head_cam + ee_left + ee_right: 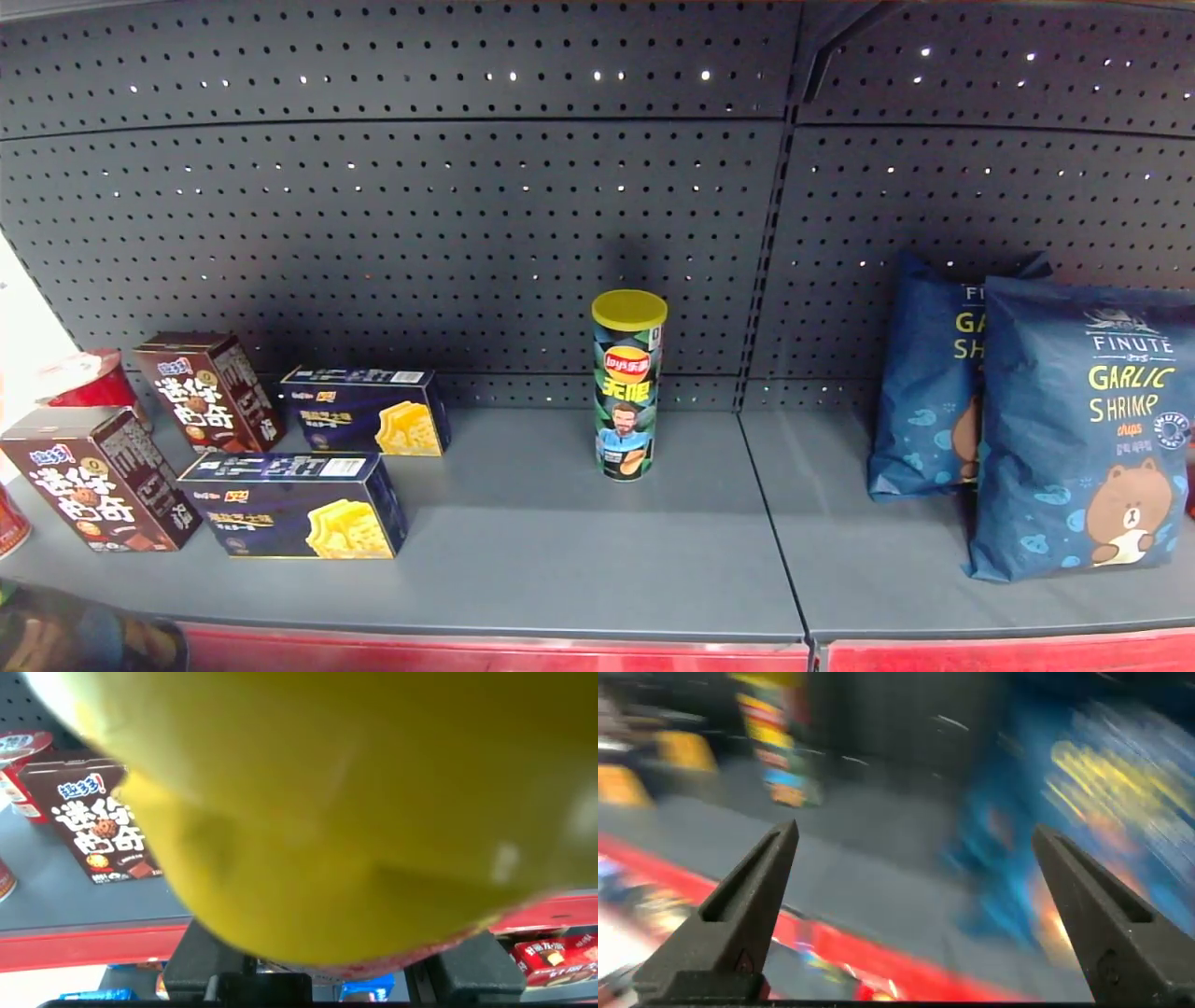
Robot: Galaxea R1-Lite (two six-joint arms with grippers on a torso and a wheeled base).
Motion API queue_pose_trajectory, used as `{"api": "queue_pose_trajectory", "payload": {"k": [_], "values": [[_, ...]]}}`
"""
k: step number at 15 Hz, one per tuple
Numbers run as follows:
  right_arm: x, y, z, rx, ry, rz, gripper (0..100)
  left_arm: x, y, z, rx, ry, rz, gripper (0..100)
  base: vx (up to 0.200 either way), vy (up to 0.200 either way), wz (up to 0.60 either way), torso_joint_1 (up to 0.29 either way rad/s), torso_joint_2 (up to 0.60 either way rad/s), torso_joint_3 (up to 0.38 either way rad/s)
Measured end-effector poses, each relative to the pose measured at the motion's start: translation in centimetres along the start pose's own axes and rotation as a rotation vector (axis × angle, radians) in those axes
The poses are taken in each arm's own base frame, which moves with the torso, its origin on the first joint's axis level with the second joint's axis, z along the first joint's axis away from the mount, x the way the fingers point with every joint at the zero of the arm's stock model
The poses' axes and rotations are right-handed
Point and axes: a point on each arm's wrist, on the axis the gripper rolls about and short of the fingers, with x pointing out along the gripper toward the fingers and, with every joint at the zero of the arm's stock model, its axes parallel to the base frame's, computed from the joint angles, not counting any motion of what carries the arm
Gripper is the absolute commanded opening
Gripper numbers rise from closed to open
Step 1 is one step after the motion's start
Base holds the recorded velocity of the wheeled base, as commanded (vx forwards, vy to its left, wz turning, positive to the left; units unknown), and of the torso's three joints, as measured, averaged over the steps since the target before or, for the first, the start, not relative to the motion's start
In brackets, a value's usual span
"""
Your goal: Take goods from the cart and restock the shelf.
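A chips can with a yellow lid (336,803) looms right in front of the left wrist camera, and my left gripper (341,975) is shut on it, its dark fingers (210,961) flanking the can below its lid. In the head view part of that can (84,639) shows at the bottom left, below the shelf (560,551). A matching chips can (628,385) stands upright mid-shelf. My right gripper (915,859) is open with nothing between its fingers, facing the shelf's red front edge (878,961), between the standing can (780,747) and the blue bags (1083,831).
Two brown boxes (98,478) and two dark blue biscuit boxes (299,504) lie on the shelf's left part, with red cans (89,378) beside them. Two blue shrimp-chip bags (1083,425) lean at the right. Bare shelf lies around the standing can. A pegboard wall (420,224) backs everything.
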Motion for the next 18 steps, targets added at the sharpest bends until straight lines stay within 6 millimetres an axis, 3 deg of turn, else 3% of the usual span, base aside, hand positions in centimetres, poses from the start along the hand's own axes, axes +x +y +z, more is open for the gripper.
{"api": "queue_pose_trajectory", "payload": {"k": [3, 6, 11, 18], "values": [[5.6, 0.0, 2.5, -0.019, 0.015, 0.194, 100, -0.2, 0.0, 0.1, -0.001, -0.009, 0.001, 0, 0.000, 0.000, 0.00, 0.000, 0.00, 0.000], [11.2, 0.2, 2.9, -0.041, -0.011, 0.362, 100, -0.2, 0.0, 0.0, -0.007, -0.008, -0.006, 0, 0.000, 0.000, 0.00, 0.000, 0.00, 0.000], [19.0, 0.9, 1.3, -0.026, 0.059, 0.560, 100, -0.2, -0.1, 0.1, -0.061, -0.010, -0.030, 0, 0.000, 0.000, 0.00, 0.000, 0.00, 0.000], [27.3, 1.1, -2.7, -0.061, 0.112, 0.753, 100, -0.2, -0.1, 0.2, -0.061, -0.013, -0.041, 0, 0.000, 0.000, 0.00, 0.000, 0.00, 0.000]]}}
